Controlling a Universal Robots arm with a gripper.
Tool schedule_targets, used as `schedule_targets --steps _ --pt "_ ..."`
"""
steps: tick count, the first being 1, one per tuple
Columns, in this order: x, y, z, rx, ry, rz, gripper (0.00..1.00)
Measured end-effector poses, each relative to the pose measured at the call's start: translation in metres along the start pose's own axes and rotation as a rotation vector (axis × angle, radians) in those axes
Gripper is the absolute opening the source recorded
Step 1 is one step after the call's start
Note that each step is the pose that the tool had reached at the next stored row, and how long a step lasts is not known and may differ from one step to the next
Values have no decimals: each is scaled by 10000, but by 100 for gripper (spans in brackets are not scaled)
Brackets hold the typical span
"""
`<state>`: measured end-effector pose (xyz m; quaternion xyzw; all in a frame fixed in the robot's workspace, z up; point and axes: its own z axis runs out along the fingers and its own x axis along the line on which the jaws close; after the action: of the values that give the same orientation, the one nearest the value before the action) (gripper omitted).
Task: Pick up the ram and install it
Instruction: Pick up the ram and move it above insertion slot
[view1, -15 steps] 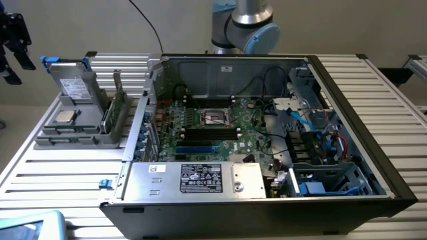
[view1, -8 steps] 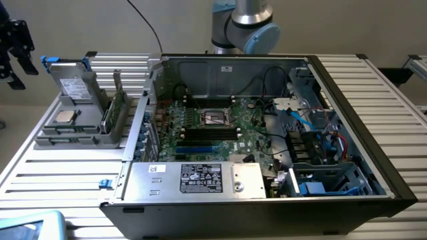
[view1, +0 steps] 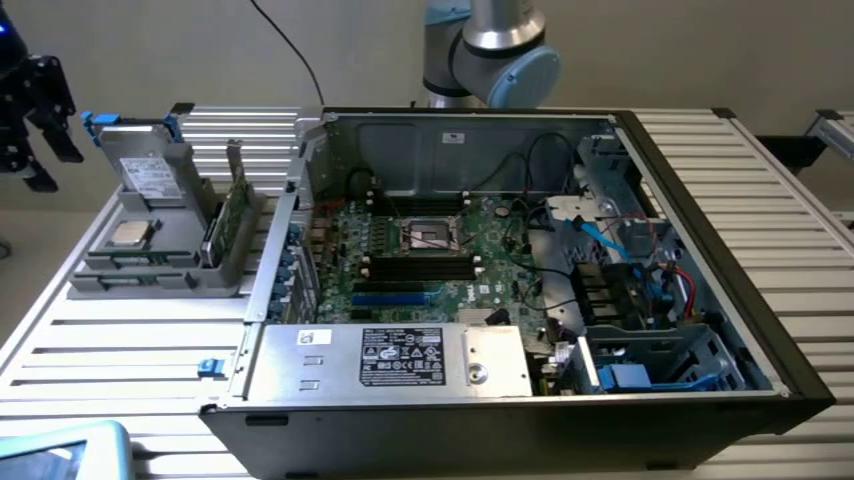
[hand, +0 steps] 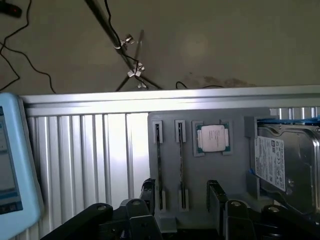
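A ribbed metal counter (view1: 120, 340) fills the scene under a plain beige wall, with the robot arm (view1: 487, 50) rising at its far edge. On the counter sits a large open computer case (view1: 747, 250) with the green motherboard (view1: 427, 260) flat inside. At the exterior view's left stands a grey holder (view1: 154, 270).

The exterior view takes in the whole case and its wiring. The wrist view looks past the counter's edge to a dull floor (hand: 225, 45) strewn with black cables (hand: 25, 55) and thin stand legs (hand: 127, 60), and sees the holder from straight above. A pale blue device (hand: 12, 165) lies at the counter's corner.

In the holder are a hard drive (view1: 144, 175), a silver processor chip (hand: 213, 137) and two narrow slots (hand: 159, 167) holding dark sticks edge-on.

The ram (view1: 238, 210) stands on edge in the holder on the side nearest the exterior camera. The pincer (hand: 181, 189) hangs clear above the holder, jaws spread wide and gripping nothing. The slot next to the processor lies between its fingertips (hand: 148, 186).
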<state>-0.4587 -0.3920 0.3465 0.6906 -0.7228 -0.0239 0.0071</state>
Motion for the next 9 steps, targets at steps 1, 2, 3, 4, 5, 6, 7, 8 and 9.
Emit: schedule_targets --steps 1,2,3,4,5,6,7,8,9 --pt "6 -2 19 0 1 0 55" --pt "10 -4 37 0 1 0 55" --pt "14 -6 54 -1 2 0 55" --pt "17 -10 72 -1 3 0 55" --pt "18 -17 90 -1 4 0 55" --pt "18 -26 107 -2 5 0 55" --pt "19 -37 125 -2 6 0 55" --pt "18 -49 143 1 5 0 55" --pt "19 -60 163 1 5 0 55"
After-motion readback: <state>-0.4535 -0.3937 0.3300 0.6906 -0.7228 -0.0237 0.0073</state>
